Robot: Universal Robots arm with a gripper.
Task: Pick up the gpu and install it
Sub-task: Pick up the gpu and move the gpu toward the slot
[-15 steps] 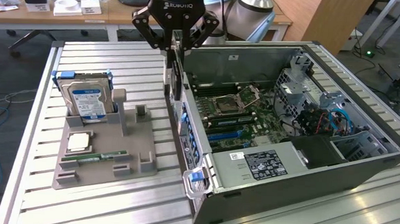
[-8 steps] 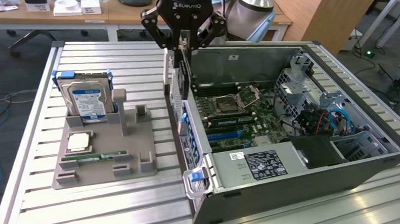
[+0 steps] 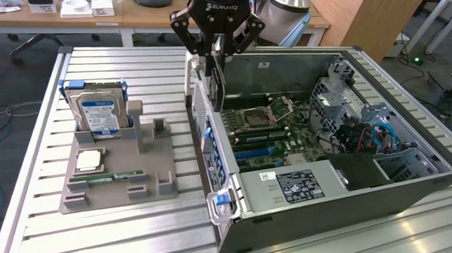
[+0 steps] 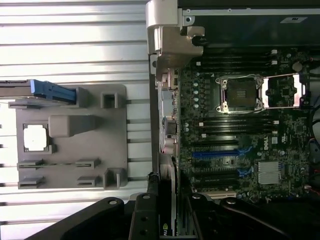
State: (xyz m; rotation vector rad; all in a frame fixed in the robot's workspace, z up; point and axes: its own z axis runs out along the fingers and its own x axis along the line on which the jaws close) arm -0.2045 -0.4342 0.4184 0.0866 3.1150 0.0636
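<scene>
We see jaws gripping gpu [image 3: 216, 80], card upright over computer case [image 3: 345, 206] wall on exterior view's left; hard drive [image 3: 100, 115] upright in grey holder [image 3: 121, 162].

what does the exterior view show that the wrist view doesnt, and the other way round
Exterior view: the blue-white label on the hard drive, the blue cables inside the case, and the wooden desks behind.
Wrist view: a straight-down look at the motherboard, with its silver heatsink.
Both: the claw shut on the gpu by the case wall beside the tray, the CPU socket, and the grey holder tray with the processor chip.
</scene>
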